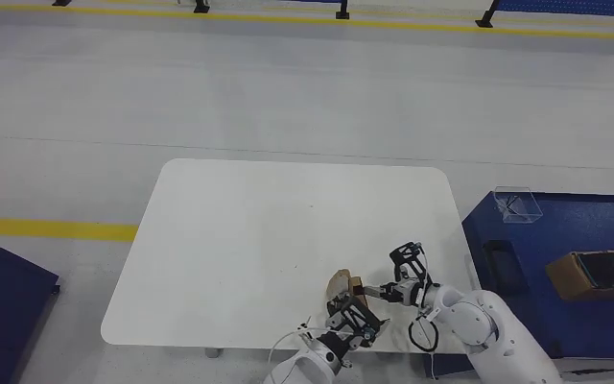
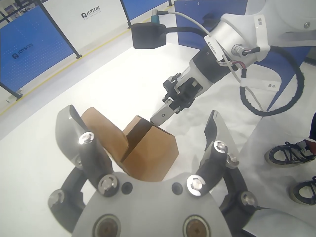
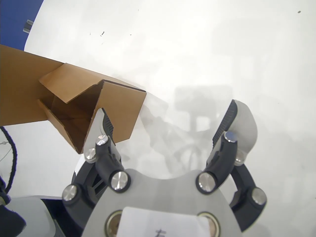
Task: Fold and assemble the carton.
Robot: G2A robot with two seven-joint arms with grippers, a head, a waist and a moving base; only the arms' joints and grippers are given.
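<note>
Left hand [image 2: 142, 117] wide, straddling carton [image 2: 148, 154] at worktop [image 1: 288, 240] near edge; right hand [image 3: 167, 109] wide too, one finger [image 3: 107, 124] at carton's open end. I'd brace body, push flap in squarely.

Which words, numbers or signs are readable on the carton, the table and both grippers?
carton: none, plain brown cardboard.
table: none, only dark specks.
left gripper: none.
right gripper: a white label at its base, cut off at the picture's edge, unreadable.

A white table [image 1: 240, 221] stands on grey, yellow-lined floor [image 1: 288, 86] beside blue panels [image 2: 32, 57].
</note>
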